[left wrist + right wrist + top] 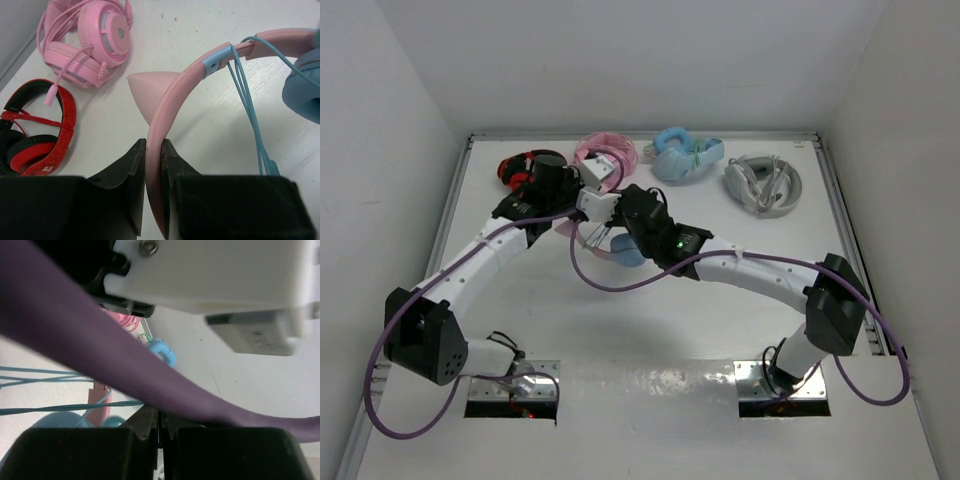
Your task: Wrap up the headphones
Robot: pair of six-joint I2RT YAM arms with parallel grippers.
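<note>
left gripper (154, 150) pinches headphones (306, 92) by the pink headband (190, 82); right gripper (159, 416) fingers pressed together, possibly nipping the cable (50, 410).

White table (650, 330); far edge: red headset (64, 112), pink headset (610, 150), blue headset (680, 157), grey headset (763, 184).

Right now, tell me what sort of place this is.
Probably a robot lab test cell: a white table boxed in by plain white walls, a left arm and a right arm bolted at its near edge, and spare headsets lined along the far edge.
</note>
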